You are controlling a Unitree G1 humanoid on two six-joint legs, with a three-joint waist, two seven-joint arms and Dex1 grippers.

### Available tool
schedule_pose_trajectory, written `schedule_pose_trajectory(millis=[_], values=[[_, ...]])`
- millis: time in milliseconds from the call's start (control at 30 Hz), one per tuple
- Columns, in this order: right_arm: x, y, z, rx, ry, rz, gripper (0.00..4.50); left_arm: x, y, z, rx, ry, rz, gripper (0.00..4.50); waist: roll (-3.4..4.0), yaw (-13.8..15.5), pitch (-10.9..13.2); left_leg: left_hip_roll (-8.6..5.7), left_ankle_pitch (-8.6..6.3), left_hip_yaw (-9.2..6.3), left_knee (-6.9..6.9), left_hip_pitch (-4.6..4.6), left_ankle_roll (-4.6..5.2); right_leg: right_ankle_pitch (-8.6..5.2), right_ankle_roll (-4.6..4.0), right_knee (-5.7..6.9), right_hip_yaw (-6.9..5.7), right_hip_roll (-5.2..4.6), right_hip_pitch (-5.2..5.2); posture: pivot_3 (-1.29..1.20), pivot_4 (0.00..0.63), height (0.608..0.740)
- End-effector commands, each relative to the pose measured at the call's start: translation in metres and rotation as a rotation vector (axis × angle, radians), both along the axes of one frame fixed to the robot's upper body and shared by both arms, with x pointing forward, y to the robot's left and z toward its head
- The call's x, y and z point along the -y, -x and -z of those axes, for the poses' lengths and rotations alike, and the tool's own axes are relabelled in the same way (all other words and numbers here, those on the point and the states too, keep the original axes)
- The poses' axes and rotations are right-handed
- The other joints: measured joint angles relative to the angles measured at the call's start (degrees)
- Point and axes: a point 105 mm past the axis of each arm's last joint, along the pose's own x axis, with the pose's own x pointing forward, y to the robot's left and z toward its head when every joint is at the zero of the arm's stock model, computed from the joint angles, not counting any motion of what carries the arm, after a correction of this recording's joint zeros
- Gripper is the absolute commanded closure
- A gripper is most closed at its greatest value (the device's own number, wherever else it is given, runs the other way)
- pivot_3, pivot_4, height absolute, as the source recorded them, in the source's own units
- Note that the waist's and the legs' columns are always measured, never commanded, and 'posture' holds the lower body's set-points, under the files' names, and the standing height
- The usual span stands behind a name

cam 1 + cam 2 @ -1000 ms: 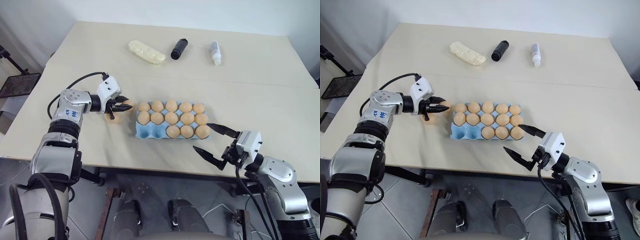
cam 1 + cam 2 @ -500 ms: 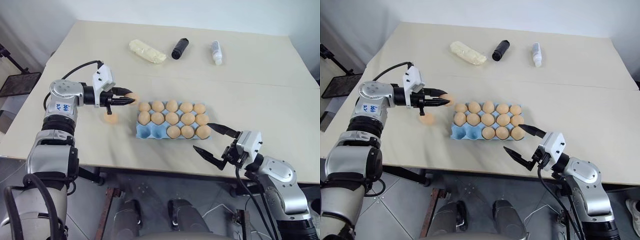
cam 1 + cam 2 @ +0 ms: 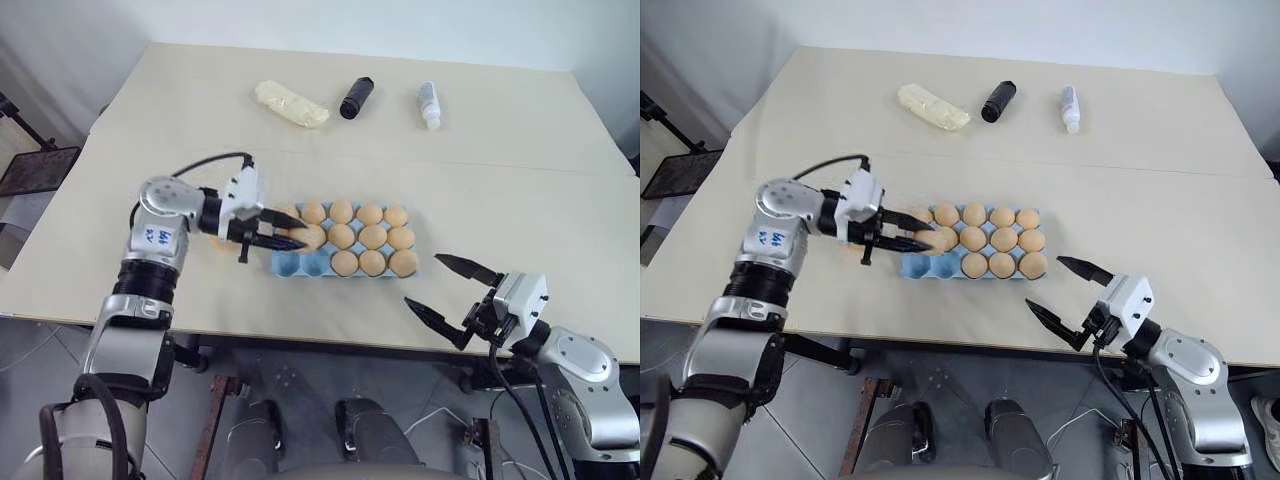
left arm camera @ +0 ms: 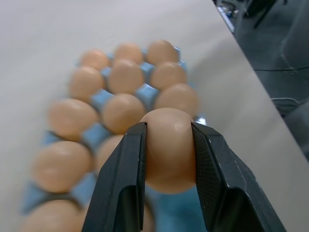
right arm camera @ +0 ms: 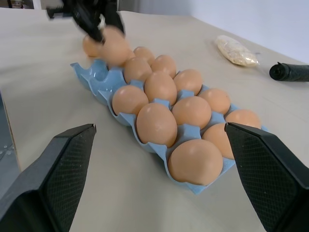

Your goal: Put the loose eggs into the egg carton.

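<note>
Left wrist view, left tool (image 4: 169, 145) pinching egg (image 4: 170, 145)

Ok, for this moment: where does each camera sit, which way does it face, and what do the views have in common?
Left and right eye views: on the head, looking down over the table; both arms show.
Left wrist view: on the left arm, along the left gripper, shut on an egg over the egg carton.
Right wrist view: on the right arm, between the open right gripper fingers, along the carton.
Shared: carton and held egg.

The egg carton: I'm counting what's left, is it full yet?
Not full. The egg carton has bare blue cups at its near-left end; the left gripper holds an egg over them.
</note>
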Motion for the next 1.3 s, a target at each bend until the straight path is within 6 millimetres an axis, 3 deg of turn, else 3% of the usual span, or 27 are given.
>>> schedule_pose_trajectory(millis=[33,133,400,600,700,733,833,967,1033,1167,1300], values=[[0.001,0.005,-0.014,0.058,-0.003,0.012,0.0,0.007,0.004,-0.003,0.035,-0.006,0.03,3.41,0.0,0.1,0.0,0.0,0.0,0.0,-0.01,0.0,0.01,0.0,0.0,0.0,0.1,-0.02,0.0,0.0,0.15,0.74],[0.001,0.005,-0.014,0.059,-0.003,0.016,0.0,0.008,0.003,-0.002,0.019,0.004,0.025,3.41,0.0,0.1,0.0,-0.01,-0.01,-0.01,0.0,-0.02,0.04,0.0,0.0,-0.04,0.31,-0.05,0.01,0.0,0.15,0.74],[-0.004,0.004,-0.013,0.059,-0.009,-0.007,0.0,0.007,-0.003,-0.009,0.081,0.069,-0.031,0.84,0.0,0.0,0.0,-0.01,-0.03,0.0,-0.03,-0.02,0.06,0.0,0.0,-0.07,0.35,-0.03,0.01,0.0,0.15,0.74],[-0.014,0.004,-0.016,0.053,-0.001,-0.103,0.0,-0.031,-0.001,-0.028,0.128,0.161,-0.169,0.84,0.0,-0.7,0.0,0.08,-0.02,-0.01,-0.09,0.0,0.04,0.0,0.0,-0.04,0.36,0.01,0.01,0.0,0.15,0.74],[-0.019,0.003,-0.015,0.045,0.01,-0.156,0.0,-0.063,0.004,-0.032,0.135,0.189,-0.3,0.32,0.0,-1.0,0.0,0.1,-0.01,-0.01,-0.12,-0.01,0.02,-0.01,-0.01,-0.06,0.34,0.01,0.0,0.0,0.15,0.74],[-0.021,0.002,-0.015,0.045,0.012,-0.17,0.0,-0.076,0.007,-0.031,0.129,0.189,-0.349,0.02,0.0,-1.1,0.0,0.11,-0.02,0.0,-0.11,-0.01,0.02,-0.01,0.0,-0.06,0.33,0.01,0.0,0.0,0.15,0.74],[-0.025,-0.001,-0.015,0.044,0.013,-0.203,0.0,-0.107,0.017,-0.026,0.163,0.175,-0.473,0.01,0.0,-1.4,0.0,0.1,-0.01,-0.01,-0.09,0.0,0.03,-0.01,0.0,-0.04,0.32,-0.03,0.02,0.0,0.15,0.74],[-0.033,-0.008,-0.016,0.041,0.0,-0.259,0.0,-0.168,0.033,-0.016,0.192,0.196,-0.746,0.01,0.0,-1.7,0.0,0.11,-0.05,0.0,-0.11,0.03,0.1,-0.01,-0.01,-0.02,0.33,-0.06,0.02,0.0,0.15,0.74],[-0.033,-0.013,-0.018,0.047,-0.002,-0.265,0.0,-0.183,0.04,-0.009,0.189,0.198,-0.828,0.01,-0.01,-1.5,0.0,0.11,-0.12,-0.04,-0.12,0.03,0.21,-0.02,-0.03,-0.03,0.29,-0.08,0.02,0.0,0.15,0.74],[-0.034,-0.02,-0.021,0.058,0.005,-0.281,0.0,-0.193,0.052,0.006,0.17,0.199,-0.901,0.01,-0.02,-0.9,0.0,0.02,-0.32,-0.08,-0.16,0.01,0.13,-0.02,-0.05,-0.09,0.19,-0.26,0.04,0.0,0.15,0.74],[-0.036,-0.025,-0.023,0.066,0.005,-0.291,0.0,-0.179,0.046,0.012,0.168,0.211,-0.881,0.01,-0.03,-0.7,0.0,-0.05,-0.36,-0.11,-0.24,-0.01,0.17,0.01,-0.1,-0.33,0.02,-0.41,0.12,0.0,0.15,0.74]])
